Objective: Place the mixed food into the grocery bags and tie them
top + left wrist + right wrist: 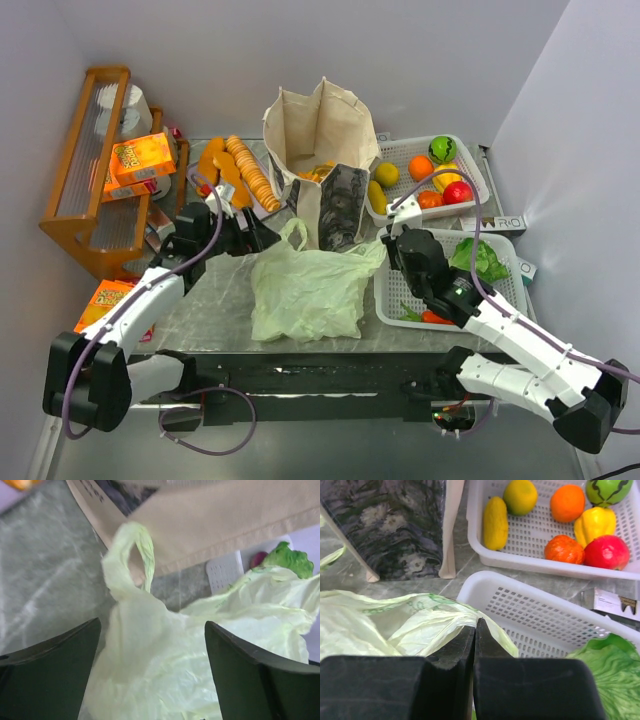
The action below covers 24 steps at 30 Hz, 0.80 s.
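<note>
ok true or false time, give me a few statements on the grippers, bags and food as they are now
1. The left gripper is open. True.
2. The right gripper is open and clear of the green bag. False: it is shut, pinching the bag's edge.
3. The tote stands upright behind the green bag. True.
4. The cabbage is inside the green bag. False: it lies in the near basket.
5. The fruit sits in the far basket. True.
</note>
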Each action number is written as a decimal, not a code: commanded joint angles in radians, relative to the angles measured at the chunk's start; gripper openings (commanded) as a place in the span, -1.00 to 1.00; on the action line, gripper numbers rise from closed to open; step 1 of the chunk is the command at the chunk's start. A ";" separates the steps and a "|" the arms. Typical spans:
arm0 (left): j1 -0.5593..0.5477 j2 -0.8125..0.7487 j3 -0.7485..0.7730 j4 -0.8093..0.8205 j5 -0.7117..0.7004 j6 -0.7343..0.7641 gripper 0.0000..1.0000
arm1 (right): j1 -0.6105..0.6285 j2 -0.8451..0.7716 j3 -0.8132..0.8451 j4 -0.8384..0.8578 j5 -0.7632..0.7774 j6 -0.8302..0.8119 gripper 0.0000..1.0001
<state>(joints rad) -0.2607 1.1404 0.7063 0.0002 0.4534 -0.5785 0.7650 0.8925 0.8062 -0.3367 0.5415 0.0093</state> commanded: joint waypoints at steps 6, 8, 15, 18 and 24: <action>-0.057 0.166 0.056 0.156 -0.054 0.006 0.87 | -0.003 -0.059 -0.056 0.001 -0.040 0.054 -1.00; -0.064 0.220 0.079 0.167 -0.101 0.019 0.88 | -0.004 -0.069 -0.058 0.004 -0.048 0.054 -1.00; -0.089 0.401 0.176 0.169 -0.092 0.074 0.87 | -0.003 -0.096 -0.061 0.002 -0.061 0.046 -1.00; -0.106 0.482 0.222 0.152 -0.038 0.075 0.84 | -0.003 -0.107 -0.062 -0.001 -0.052 0.043 -1.00; -0.147 0.561 0.240 0.138 -0.054 0.072 0.77 | -0.003 -0.119 -0.065 -0.005 -0.046 0.038 -1.00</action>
<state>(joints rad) -0.3771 1.6665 0.9020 0.1349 0.3908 -0.5346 0.7650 0.7925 0.7452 -0.3595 0.4805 0.0467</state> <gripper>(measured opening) 0.901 0.009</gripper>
